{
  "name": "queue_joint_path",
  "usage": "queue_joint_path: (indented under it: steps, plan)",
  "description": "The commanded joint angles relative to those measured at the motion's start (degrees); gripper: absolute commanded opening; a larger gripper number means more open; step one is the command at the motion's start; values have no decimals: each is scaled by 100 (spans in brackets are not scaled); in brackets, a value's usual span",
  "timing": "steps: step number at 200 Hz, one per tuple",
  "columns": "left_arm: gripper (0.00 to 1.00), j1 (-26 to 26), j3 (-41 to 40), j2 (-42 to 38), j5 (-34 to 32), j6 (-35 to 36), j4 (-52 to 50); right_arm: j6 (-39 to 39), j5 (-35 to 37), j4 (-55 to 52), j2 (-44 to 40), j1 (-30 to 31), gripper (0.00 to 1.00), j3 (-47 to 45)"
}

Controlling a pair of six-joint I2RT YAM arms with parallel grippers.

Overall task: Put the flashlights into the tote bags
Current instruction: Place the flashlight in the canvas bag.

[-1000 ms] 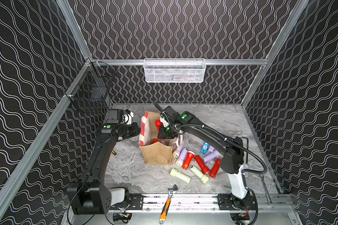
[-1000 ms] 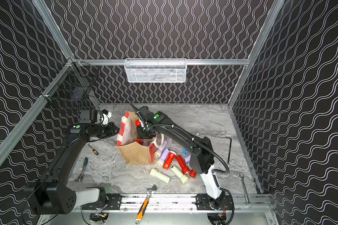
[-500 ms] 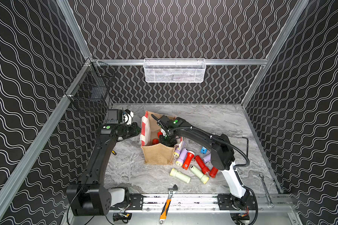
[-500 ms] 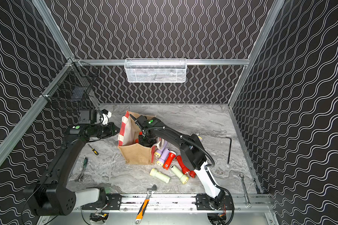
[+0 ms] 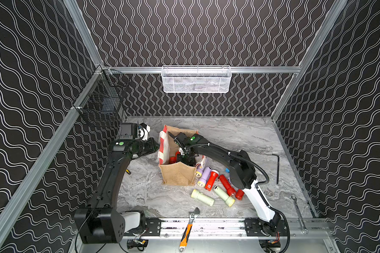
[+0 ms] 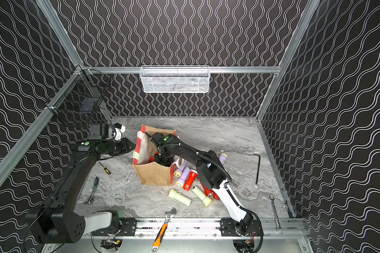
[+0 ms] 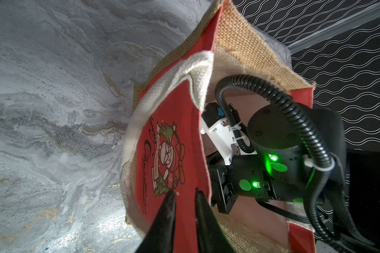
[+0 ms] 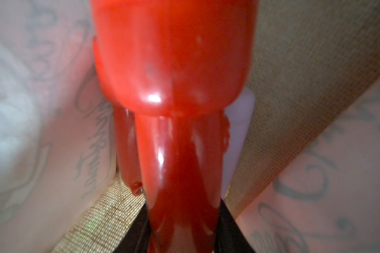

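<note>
in both top views the tote bag (image 5: 177, 176) (image 6: 155, 175) stands upright near the middle of the marble table (image 5: 228, 135), mouth open. the right arm (image 5: 217, 151) reaches down into it. the right gripper (image 5: 185, 159) is low inside, mostly hidden by its own wrist, with a bit of red plastic showing beside it. the left gripper (image 5: 155, 145) sits at the bag's red-and-white side panel, just beside the rim. loose flashlights (image 5: 211, 180) — lilac, red, pale green — lie in a cluster on the table at the bag's right side and toward the front rail, some under the right arm. an orange-handled wrench (image 5: 188, 229) lies across that rail.

left wrist view: the left gripper (image 7: 184, 195) has its two black fingers a little apart, with the red printed panel showing in the gap. the tips are at the panel close to the rim, but i cannot tell whether they touch it. past the rim, the right arm's wrist fills the bag's mouth.

right wrist view: the right gripper (image 8: 184, 225) is clamped on a red flashlight (image 8: 173, 65), head toward the camera, down inside the bag — pale lining and burlap all round. a second red flashlight (image 8: 126, 153) and a lilac flashlight (image 8: 239, 131) lie just behind it.
</note>
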Motion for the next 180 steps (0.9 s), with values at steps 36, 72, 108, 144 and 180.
queue_joint_path:
  steps: [36, 72, 108, 144, 180]
  plan:
    - [30, 1, 14, -193, -150, -23, 238, -85, 70, -90, -94, -135, 38, 5]
    - [34, 8, 13, -302, 95, 28, 299, -154, -168, -32, -16, -139, 47, -13]
    - [36, 6, 56, -18, -57, 85, 20, -165, -263, -72, 175, -155, 49, 172]
    - [37, 7, 14, 160, 421, 106, 147, -172, -517, 57, 264, -187, 53, 87]
    - [34, -10, 14, 263, 378, 135, 83, -54, -861, 309, 344, -229, 57, 5]
